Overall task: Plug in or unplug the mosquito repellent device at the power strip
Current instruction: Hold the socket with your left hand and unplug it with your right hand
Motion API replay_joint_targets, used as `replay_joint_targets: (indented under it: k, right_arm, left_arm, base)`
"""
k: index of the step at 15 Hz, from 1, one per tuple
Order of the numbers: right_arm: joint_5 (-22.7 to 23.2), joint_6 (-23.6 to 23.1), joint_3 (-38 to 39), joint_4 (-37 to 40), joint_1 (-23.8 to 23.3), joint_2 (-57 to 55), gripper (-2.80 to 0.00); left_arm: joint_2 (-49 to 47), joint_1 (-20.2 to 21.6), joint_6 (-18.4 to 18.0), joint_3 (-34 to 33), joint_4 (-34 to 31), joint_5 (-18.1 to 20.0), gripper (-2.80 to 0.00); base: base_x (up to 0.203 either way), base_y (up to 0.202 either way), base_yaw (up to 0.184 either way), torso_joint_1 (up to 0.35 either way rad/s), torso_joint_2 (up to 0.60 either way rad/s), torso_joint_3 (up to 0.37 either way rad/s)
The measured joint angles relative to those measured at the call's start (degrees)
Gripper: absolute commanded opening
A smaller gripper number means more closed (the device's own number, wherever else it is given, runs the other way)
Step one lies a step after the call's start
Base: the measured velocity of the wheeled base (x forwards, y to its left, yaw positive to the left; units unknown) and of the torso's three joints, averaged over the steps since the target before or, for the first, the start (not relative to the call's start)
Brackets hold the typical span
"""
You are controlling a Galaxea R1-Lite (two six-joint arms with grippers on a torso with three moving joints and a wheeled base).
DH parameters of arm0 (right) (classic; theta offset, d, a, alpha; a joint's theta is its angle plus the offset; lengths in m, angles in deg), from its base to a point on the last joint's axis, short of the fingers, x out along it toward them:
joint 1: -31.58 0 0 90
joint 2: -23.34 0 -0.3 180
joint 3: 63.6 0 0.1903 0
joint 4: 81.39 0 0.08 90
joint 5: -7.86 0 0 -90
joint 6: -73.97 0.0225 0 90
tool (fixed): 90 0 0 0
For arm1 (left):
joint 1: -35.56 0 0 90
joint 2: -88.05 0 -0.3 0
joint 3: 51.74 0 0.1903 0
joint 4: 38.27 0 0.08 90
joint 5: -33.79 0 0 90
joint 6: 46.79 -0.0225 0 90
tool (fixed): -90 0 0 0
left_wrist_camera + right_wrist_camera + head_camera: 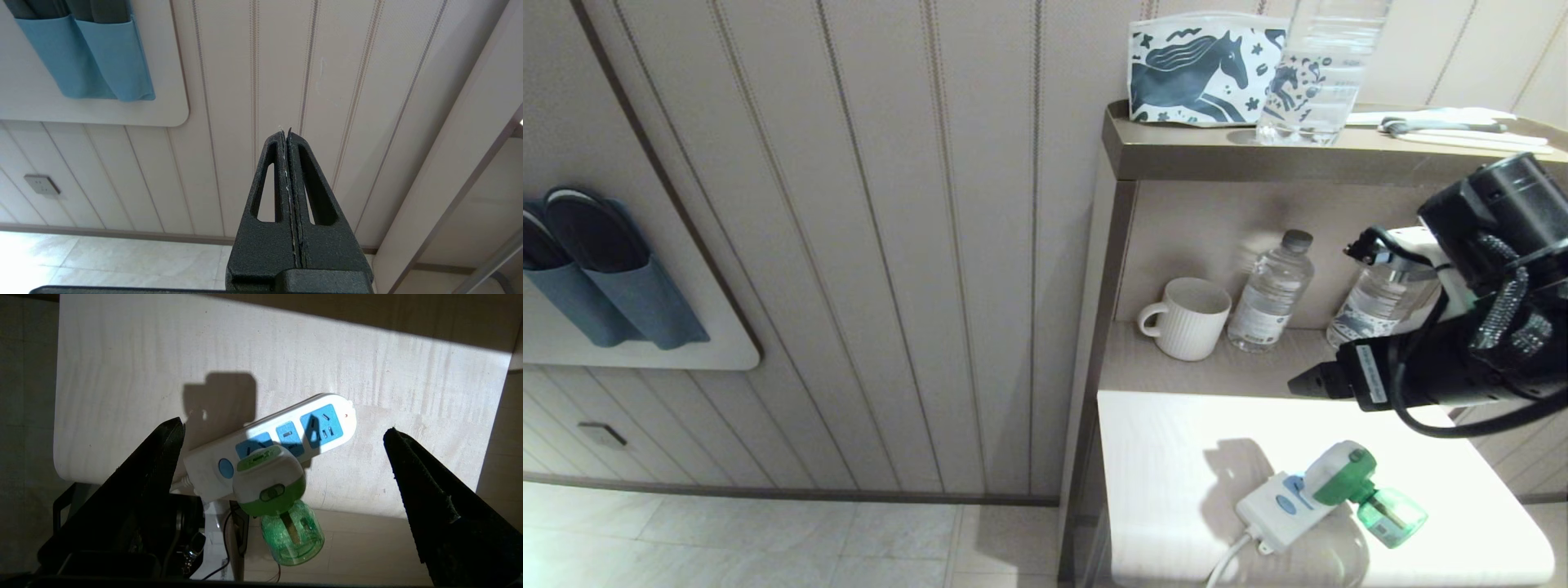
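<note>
mosquito repellent device point(267, 486), green liquid in its bottle, sits plugged into power strip point(327, 416).

The white power strip point(1278, 508) lies slantwise on the white tabletop, cord trailing off the edge. The green-and-white mosquito repellent device point(1364, 486) sits plugged into it, bottle jutting sideways.

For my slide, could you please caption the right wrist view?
Open right gripper above the mosquito repellent device plugged into the power strip.
</note>
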State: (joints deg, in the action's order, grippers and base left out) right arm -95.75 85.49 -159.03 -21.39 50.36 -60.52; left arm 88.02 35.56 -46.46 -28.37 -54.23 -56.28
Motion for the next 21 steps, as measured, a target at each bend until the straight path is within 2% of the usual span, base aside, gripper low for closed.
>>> replay_joint_targets:
  k: [1,11,16,18,21]
  right_arm:
    - [0.0,0.0,-0.1,0.7,0.0,0.8,-2.80]
    - [0.1,-0.2,-2.6,3.6,1.2,9.3,-2.80]
    - [0.1,-0.4,-3.7,12.4,2.4,20.0,-2.80]
    - [0.0,-0.9,-2.7,15.6,2.1,24.9,-2.80]
    - [-0.6,-2.0,2.4,14.2,2.2,32.1,-2.80]
  left_arm:
    - [0.0,0.0,0.0,0.0,0.0,0.0,-2.80]
    - [0.0,0.0,0.0,0.0,0.0,0.0,-2.80]
    - [0.0,0.0,0.0,0.0,0.0,0.0,-2.80]
    - [0.0,0.0,0.0,0.0,0.0,0.0,-2.80]
    - [0.0,0.0,0.0,0.0,0.0,0.0,-2.80]
  base:
    - [0.000,0.000,0.000,0.000,0.00,0.000]
    - [0.000,0.000,0.000,0.000,0.00,0.000]
    - [0.000,0.000,0.000,0.000,0.00,0.000]
    - [0.000,0.000,0.000,0.000,0.00,0.000]
    - [0.000,0.000,0.000,0.000,0.00,0.000]
